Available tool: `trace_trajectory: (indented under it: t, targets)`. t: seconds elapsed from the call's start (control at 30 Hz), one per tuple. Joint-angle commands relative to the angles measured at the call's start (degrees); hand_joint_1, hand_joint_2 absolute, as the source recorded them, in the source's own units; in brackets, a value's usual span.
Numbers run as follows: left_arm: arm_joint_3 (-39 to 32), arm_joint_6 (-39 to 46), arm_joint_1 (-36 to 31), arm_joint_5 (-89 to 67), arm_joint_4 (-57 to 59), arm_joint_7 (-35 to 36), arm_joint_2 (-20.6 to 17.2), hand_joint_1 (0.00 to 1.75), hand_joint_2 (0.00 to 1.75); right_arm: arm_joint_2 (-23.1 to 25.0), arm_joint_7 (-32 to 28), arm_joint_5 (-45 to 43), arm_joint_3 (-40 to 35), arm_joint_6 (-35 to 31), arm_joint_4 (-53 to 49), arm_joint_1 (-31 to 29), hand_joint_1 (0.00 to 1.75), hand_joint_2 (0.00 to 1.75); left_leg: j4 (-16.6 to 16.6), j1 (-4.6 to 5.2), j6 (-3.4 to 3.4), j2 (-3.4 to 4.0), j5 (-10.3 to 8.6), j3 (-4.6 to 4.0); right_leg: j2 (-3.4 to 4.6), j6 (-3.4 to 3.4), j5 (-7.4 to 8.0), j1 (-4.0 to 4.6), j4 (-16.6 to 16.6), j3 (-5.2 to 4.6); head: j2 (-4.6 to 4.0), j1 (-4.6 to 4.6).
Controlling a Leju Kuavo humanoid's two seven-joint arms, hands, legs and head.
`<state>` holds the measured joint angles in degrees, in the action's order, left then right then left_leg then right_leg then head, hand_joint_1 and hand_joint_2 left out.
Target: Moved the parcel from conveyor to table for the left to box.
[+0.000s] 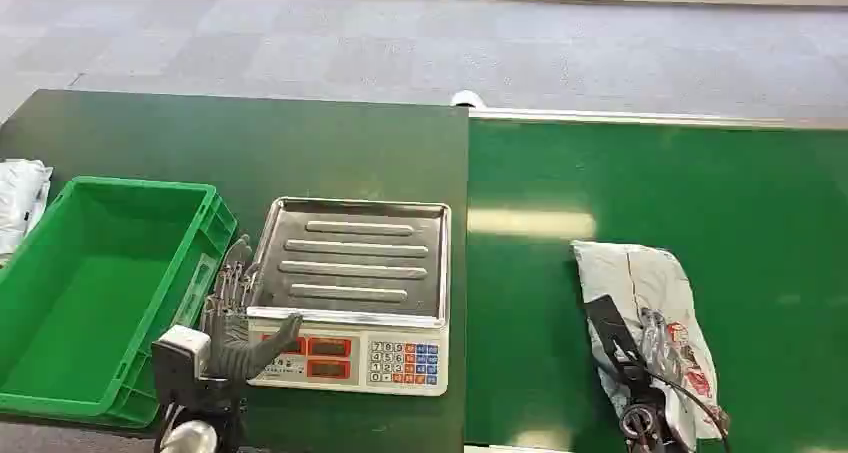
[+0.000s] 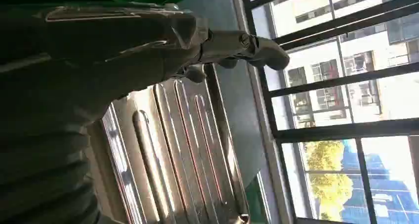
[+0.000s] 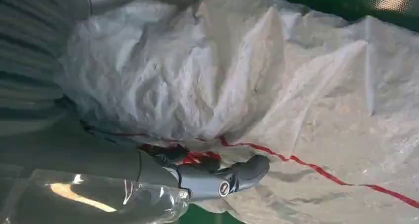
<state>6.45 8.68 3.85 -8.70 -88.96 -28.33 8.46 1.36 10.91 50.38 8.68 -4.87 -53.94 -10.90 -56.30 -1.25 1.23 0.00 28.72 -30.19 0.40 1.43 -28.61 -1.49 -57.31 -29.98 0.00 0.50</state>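
The crumpled white plastic parcel is grasped by the right hand (thin film); slippage is risked; beside the steel-trayed scale, the left hand hangs released.

bin left of scale, parcel on conveyor right

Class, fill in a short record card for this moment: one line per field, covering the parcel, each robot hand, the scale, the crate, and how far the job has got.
Parcel: white plastic mailer bag with red print, lying on the green conveyor belt
Right hand: right hand on the parcel, fingers pressed into the crumpled bag
Left hand: left hand over the near left edge of the scale, fingers spread, holding nothing
Scale: weighing scale, its steel pan bare, on the dark table
Crate: green crate, left of the scale
Progress: parcel not yet moved to the table
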Motion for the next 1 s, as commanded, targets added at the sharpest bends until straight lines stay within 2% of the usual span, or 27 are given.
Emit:
trace_trajectory:
  t: [0.03, 0.1, 0.17, 0.2, 0.23, 0.27, 0.43, 0.47, 0.6, 0.67, 0.7, 0.8, 0.9, 1.0]
  targets:
    - [0.1, 0.7, -0.7, 0.5, 2.1, 0.5, -0.9, 0.00, 1.75, 0.9, -1.7, -1.9, 0.4, -2.3, -1.7, 0.0, 1.73, 1.75, 0.0, 0.00, -0.07, -0.02, -0.08, -0.03, -0.06, -0.11, 0.07, 0.03, 0.0, -0.04, 0.00, -0.02]
    - [-0.1, 0.7, -1.0, 0.6, 2.1, 0.7, -0.8, 0.00, 1.75, 1.2, -2.7, -3.9, -0.2, -1.0, -4.4, 0.3, 1.75, 1.75, 0.0, 0.02, -0.07, -0.03, -0.12, -0.11, -0.07, -0.14, 0.10, 0.01, 0.0, -0.13, 0.00, -0.02]
    - [-0.2, 0.5, -1.1, 0.7, 2.1, 0.7, -0.6, 0.00, 1.75, 1.5, -3.9, -5.0, -0.3, -1.7, -6.1, 0.3, 1.75, 1.75, 0.0, 0.01, -0.04, 0.01, -0.05, -0.03, -0.02, -0.09, 0.04, 0.01, 0.0, -0.04, 0.00, 0.00]
    - [-0.2, 0.3, -1.3, 0.8, 2.2, 0.7, -0.6, 0.00, 1.75, 1.6, -5.1, -5.7, -0.4, -2.7, -7.2, -0.1, 1.75, 1.75, 0.1, 0.01, -0.10, 0.01, -0.19, -0.26, -0.06, -0.22, 0.18, 0.04, 0.0, -0.28, 0.00, 0.00]
    - [-0.3, 0.1, -1.5, 0.9, 2.5, 0.5, -0.6, 0.00, 1.75, 1.6, -5.6, -6.4, -0.6, -2.8, -7.8, -0.5, 1.75, 1.75, 0.0, 0.02, -0.05, 0.07, -0.06, -0.06, 0.03, -0.13, 0.07, 0.01, 0.0, -0.13, 0.00, 0.00]
    - [-0.3, -0.2, -1.9, 0.9, 2.8, 0.3, -0.4, 0.00, 1.75, 1.8, -8.2, -8.0, -0.8, -3.8, -9.4, -1.1, 1.75, 1.75, 0.1, 0.02, -0.08, 0.09, -0.13, -0.16, 0.04, -0.19, 0.15, 0.02, 0.0, -0.25, 0.00, -0.02]
    - [-0.5, -0.7, -4.1, 0.9, 3.8, -0.5, 0.8, 0.00, 1.75, 1.8, -13.9, -12.7, -4.0, -7.3, -13.6, -5.0, 1.75, 1.75, -0.1, 0.06, -0.11, 0.16, -0.15, -0.36, 0.12, -0.19, 0.20, -0.01, -0.1, -0.47, 0.00, 0.00]
    - [-0.6, -0.7, -4.6, 0.9, 3.5, -0.4, 1.1, 0.00, 1.75, 2.2, -15.4, -13.3, -4.8, -8.6, -14.9, -5.7, 1.75, 1.75, -0.1, 0.05, -0.06, 0.10, -0.07, -0.21, 0.09, -0.09, 0.10, -0.03, -0.1, -0.26, 0.00, 0.00]
    - [-0.9, -0.6, -5.0, 1.3, 2.6, -0.6, 1.3, 0.00, 1.75, 2.4, -20.9, -13.4, -10.1, -10.5, -18.0, -7.7, 1.75, 1.75, -0.1, 0.06, -0.10, 0.23, -0.13, -0.36, 0.20, -0.15, 0.18, -0.02, -0.2, -0.45, 0.00, -0.02]
    - [-1.0, -0.6, -5.5, 1.5, 2.8, -1.2, 1.2, 0.00, 1.75, 2.0, -23.9, -12.4, -14.5, -9.0, -19.1, -8.9, 1.75, 1.75, 0.0, 0.04, -0.05, 0.16, -0.07, -0.19, 0.15, -0.10, 0.12, -0.02, -0.1, -0.25, 0.00, 0.00]
    - [-1.0, -0.7, -6.0, 1.6, 3.2, -1.4, 1.2, 0.00, 1.75, 2.5, -25.1, -11.7, -17.2, -8.0, -19.6, -10.0, 1.75, 1.75, 0.0, 0.04, -0.12, 0.27, -0.20, -0.39, 0.22, -0.23, 0.27, 0.01, -0.1, -0.51, 0.00, 0.00]
    - [-1.3, -0.6, -7.8, 1.8, 5.0, -2.2, 1.3, 0.00, 1.75, 4.4, -24.6, -8.5, -23.2, -6.9, -18.0, -13.7, 1.75, 1.75, 0.0, 0.05, -0.06, 0.33, -0.12, -0.30, 0.30, -0.16, 0.21, -0.02, -0.2, -0.47, 0.00, -0.02]
    - [-1.3, -0.6, -8.3, 1.8, 5.3, -2.1, 1.3, 0.00, 1.75, 4.9, -23.7, -8.1, -23.9, -7.0, -17.5, -14.4, 1.75, 1.75, 0.0, 0.03, -0.05, 0.39, -0.14, -0.27, 0.35, -0.17, 0.23, 0.01, -0.2, -0.46, 0.00, 0.00]
    - [-1.3, -0.5, -8.2, 1.8, 5.3, -2.2, 1.3, 0.00, 1.75, 4.2, -23.7, -8.3, -23.9, -7.1, -17.5, -14.1, 1.75, 1.75, 0.0, 0.01, -0.05, 0.08, -0.22, -0.29, 0.04, -0.15, 0.20, 0.03, -0.1, -0.36, 0.00, -0.02]
